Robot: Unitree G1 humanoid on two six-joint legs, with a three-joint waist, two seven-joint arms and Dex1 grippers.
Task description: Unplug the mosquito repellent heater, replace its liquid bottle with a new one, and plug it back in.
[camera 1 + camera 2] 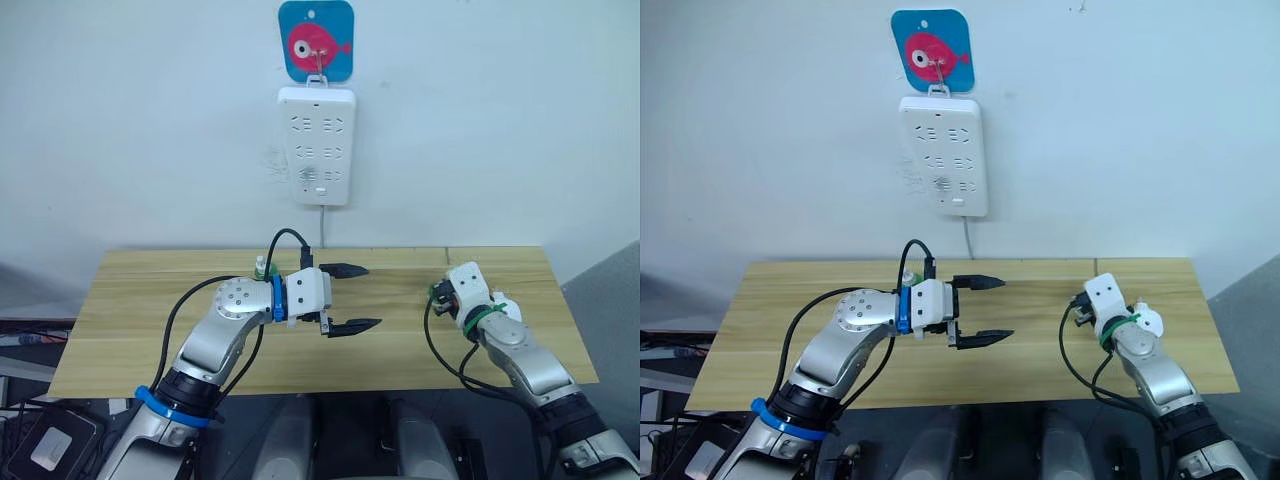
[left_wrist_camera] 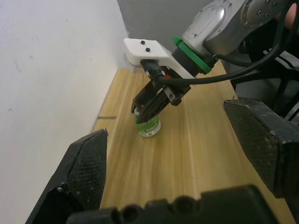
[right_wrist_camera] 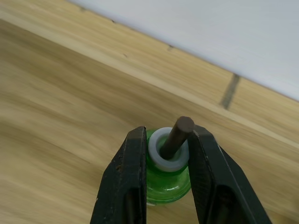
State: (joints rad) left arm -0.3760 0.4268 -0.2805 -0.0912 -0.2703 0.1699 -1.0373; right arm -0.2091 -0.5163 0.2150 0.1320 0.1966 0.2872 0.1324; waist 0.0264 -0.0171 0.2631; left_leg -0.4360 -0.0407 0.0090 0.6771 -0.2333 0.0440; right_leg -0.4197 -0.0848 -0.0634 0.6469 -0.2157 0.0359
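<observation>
Black fingers of the right tool clamp the green bottle at its neck, upright on the counter, seemingly about to let go; left tool gapes wide.

A wooden table of pale planks stands against a white wall. A green bottle with a white collar and dark wick stands upright on it, between the right gripper's jaws.

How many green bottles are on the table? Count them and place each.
2. One green bottle stands near the table's right back, gripped at its neck by the right hand. What looks like a second bottle peeks from behind the left arm, mostly hidden.
</observation>
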